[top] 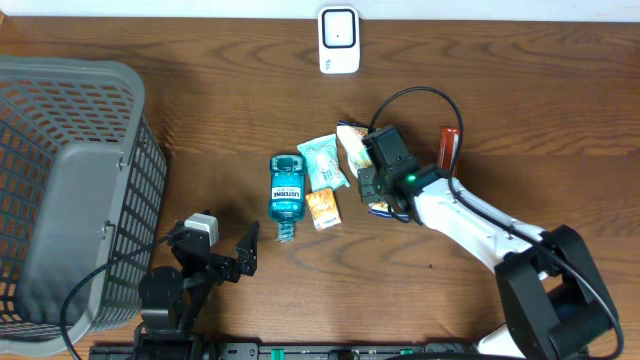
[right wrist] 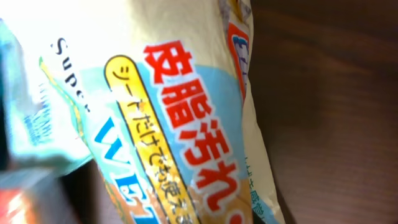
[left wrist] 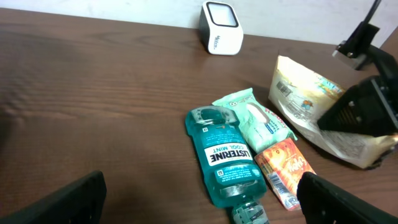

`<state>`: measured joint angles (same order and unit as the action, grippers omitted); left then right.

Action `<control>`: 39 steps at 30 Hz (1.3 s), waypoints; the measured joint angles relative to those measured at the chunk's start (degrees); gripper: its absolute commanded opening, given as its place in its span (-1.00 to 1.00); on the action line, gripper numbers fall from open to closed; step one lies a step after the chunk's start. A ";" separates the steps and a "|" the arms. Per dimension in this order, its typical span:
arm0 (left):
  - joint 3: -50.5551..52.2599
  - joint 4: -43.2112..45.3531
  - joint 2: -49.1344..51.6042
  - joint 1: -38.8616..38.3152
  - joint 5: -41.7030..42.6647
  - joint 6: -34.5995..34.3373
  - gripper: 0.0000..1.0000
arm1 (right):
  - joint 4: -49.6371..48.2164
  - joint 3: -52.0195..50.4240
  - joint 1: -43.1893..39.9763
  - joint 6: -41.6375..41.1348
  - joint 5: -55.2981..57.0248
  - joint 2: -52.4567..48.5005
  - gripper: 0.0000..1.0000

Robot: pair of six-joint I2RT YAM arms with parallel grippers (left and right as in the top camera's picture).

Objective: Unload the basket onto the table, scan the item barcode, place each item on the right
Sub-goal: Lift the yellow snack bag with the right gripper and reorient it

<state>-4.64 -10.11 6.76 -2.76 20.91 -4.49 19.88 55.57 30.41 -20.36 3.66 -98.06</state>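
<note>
The task was at an early stage. The right claw [top: 380,182] had shut on the lower end of the pouch [left wrist: 305,93], and its own camera was filled by the pouch's printed face. The left wrist view showed the pouch tilted up from the tabletop [top: 200,60] at its far end, so the grasp looked made and a lift perhaps just begun. Whether the pouch was wholly clear of the surface could not be told.

The scanner [top: 339,40] stood at the far edge, well apart from the pouch, with nothing in front of it. By this judgement the carry to the scanner was left to do, as was turning the barcode toward it. A small barcode-like patch showed near the pouch's upper corner in the left wrist view, but it was too small to be sure of.

The left claw [top: 226,240] was wide open and held nothing, raised at the near edge and aimed at the pile.

The bottle [top: 286,190], the green pack [top: 323,162] and the orange packet [top: 322,208] lay flat just beside the pouch, untouched. A red thing [top: 450,148] lay past the right arm.

The tabletop was dark wood grain, matte and otherwise bare. A grey mesh basket [top: 60,110] filled its left side. Of the room, only a pale strip behind the scanner showed.
</note>
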 measured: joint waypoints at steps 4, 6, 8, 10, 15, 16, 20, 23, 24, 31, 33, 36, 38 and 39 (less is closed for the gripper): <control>0.00 0.00 0.00 0.00 0.00 0.00 0.96 | 2.71 0.00 -0.24 0.00 -3.48 2.05 -0.98; 0.00 0.00 0.00 0.00 0.00 0.00 0.96 | 4.07 0.00 -0.22 0.00 -4.81 3.10 -0.98; 0.00 0.00 0.00 0.00 0.00 0.00 0.95 | 5.60 0.00 -0.22 -0.02 -6.27 4.33 -0.98; 0.00 0.00 0.00 0.00 0.00 0.00 0.96 | 6.56 0.00 -0.22 0.00 -7.74 5.70 -0.98; 0.00 0.00 0.00 0.00 0.00 0.00 0.96 | 10.14 0.00 -0.35 0.24 -14.10 10.75 -0.98; 0.00 0.00 0.00 0.00 0.00 0.00 0.96 | 10.95 0.00 -0.44 0.57 -16.00 11.67 -0.98; 0.00 0.00 0.00 0.00 0.00 0.00 0.96 | 15.56 0.00 -2.38 3.23 -23.19 13.38 -0.98; 0.00 0.00 0.00 0.00 0.00 0.00 0.96 | 19.41 -0.02 -5.07 6.60 -30.05 13.35 -0.98; 0.00 0.00 0.00 0.00 0.02 0.00 0.96 | 19.78 -0.02 -5.79 7.67 -32.20 13.38 -0.98; 0.00 0.00 0.00 0.00 0.00 0.00 0.96 | 24.22 -0.02 -11.47 14.56 -47.52 13.35 -0.98; 0.00 0.00 0.00 0.00 0.00 0.00 0.96 | 26.71 -0.02 -13.07 15.96 -49.09 13.38 -0.98; 0.00 0.00 0.00 0.00 0.00 0.00 0.96 | 30.10 -0.02 -14.95 18.14 -50.53 13.38 -0.98; 0.00 0.00 0.00 0.00 0.00 0.00 0.96 | 32.11 -0.02 -15.93 19.50 -50.86 13.38 -0.98; 0.00 0.00 0.00 0.00 0.00 0.00 0.96 | 32.92 -0.02 -16.28 19.98 -51.01 13.35 -0.98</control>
<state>-4.64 -10.11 6.76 -2.76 20.91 -4.49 52.80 55.55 14.13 -0.38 -47.35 -84.71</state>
